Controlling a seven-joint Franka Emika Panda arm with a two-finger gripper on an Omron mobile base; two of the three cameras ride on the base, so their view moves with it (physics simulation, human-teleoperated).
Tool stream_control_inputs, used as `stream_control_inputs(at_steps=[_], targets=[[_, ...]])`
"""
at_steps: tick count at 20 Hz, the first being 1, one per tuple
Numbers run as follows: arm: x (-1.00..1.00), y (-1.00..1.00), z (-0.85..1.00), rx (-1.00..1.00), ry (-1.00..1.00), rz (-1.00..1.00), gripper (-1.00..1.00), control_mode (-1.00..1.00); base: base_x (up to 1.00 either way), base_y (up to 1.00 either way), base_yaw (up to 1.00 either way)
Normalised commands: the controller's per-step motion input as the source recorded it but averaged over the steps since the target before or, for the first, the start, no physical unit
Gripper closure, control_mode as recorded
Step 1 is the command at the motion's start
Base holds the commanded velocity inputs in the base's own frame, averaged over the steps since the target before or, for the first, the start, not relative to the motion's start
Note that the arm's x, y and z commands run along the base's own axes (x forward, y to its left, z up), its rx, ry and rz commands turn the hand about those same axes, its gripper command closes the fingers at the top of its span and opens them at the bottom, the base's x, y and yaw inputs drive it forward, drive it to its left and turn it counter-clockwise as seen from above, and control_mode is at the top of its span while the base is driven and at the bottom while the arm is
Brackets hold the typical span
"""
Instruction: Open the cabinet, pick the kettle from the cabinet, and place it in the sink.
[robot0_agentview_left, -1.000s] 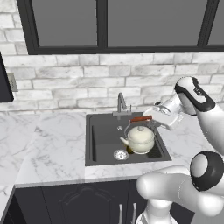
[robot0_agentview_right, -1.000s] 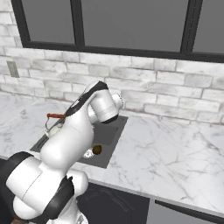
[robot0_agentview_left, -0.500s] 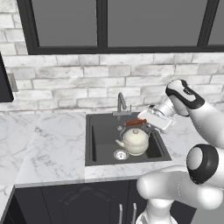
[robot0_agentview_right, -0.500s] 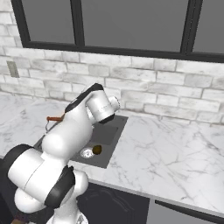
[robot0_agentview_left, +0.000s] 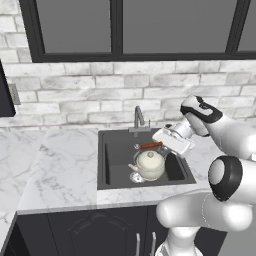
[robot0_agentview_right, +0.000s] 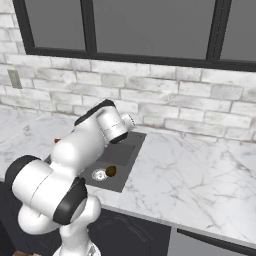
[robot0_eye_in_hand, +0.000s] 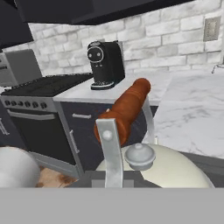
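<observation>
Kettle, the squat cream-white one (robot0_agentview_left: 149, 164) with a reddish-brown handle (robot0_eye_in_hand: 127, 109), hangs above the dark grey rectangular sink (robot0_agentview_left: 115, 150), right of the round silver drain (robot0_agentview_left: 135, 177). The fingers (robot0_agentview_left: 150, 146) reach to that handle in front of the slim chrome faucet (robot0_agentview_left: 138, 118); they grip it. Beyond the kettle, a black coffee machine (robot0_eye_in_hand: 105, 64) stands on the marble counter (robot0_eye_in_hand: 192, 100).

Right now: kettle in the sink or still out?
Still out. The kettle is held upright above the sink basin, handle up.

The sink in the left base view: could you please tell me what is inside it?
The kettle is held above the sink, not in it; inside is the round drain. The kettle covers the basin floor beneath it.
</observation>
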Motion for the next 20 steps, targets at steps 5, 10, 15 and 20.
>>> stream_control_inputs(at_steps=[5,10,15,20], targets=[[0.26,0.06,-0.22,0.0,-0.04,0.0,1.0,-1.0,0.0,0.0,0.0],[0.28,0.01,-0.19,0.0,-0.03,-0.01,1.0,-1.0,0.0,0.0,0.0],[0.26,0.0,-0.22,0.0,0.0,0.0,1.0,-1.0,0.0,0.0,0.0],[0.17,0.0,-0.25,0.0,0.0,0.0,1.0,-1.0,0.0,0.0,0.0]])
